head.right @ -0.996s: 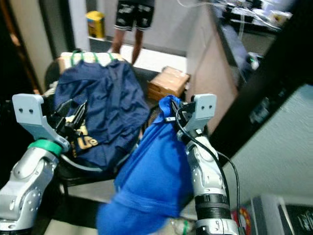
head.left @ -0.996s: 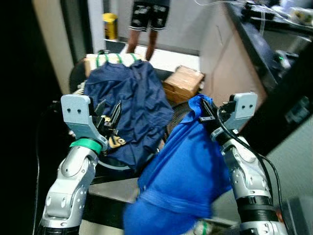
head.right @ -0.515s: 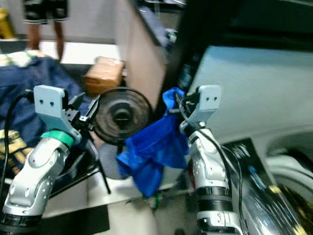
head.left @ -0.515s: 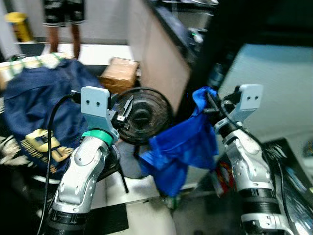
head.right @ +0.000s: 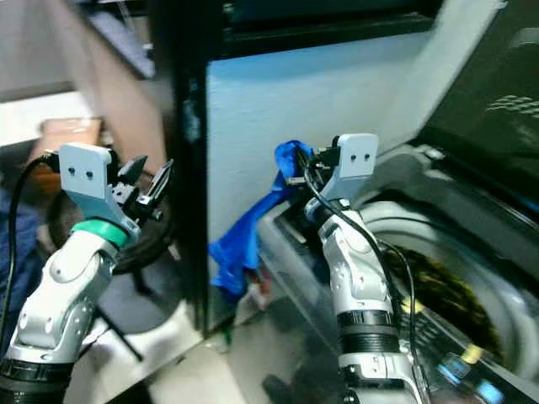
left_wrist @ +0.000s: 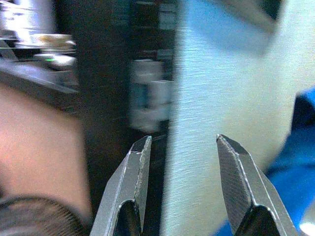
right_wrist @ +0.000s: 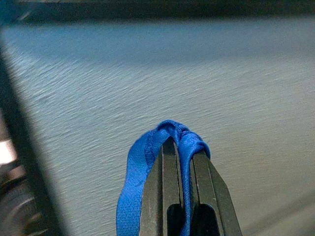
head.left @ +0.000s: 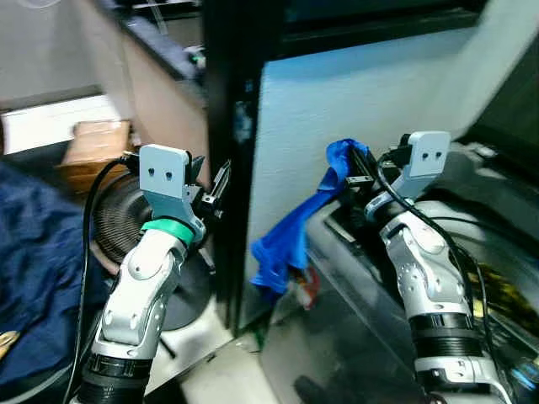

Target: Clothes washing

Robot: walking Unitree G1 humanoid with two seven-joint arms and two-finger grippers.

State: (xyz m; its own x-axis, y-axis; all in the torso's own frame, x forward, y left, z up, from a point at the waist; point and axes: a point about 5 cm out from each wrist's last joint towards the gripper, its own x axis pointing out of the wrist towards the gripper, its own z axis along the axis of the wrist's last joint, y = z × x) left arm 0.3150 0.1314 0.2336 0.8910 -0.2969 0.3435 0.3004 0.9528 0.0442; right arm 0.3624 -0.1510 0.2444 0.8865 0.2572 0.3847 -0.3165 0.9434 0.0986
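Blue cloth, a bright blue garment, hangs pinched between the pressed-together fingers of the right gripper, held up at the front left corner of the open top-loading washing machine and dangling down beside the room's pale wall. Raised to about the same height, the left gripper has its fingers spread and holds nothing, with a round black fan low behind that arm and a dark navy garment lying further left.
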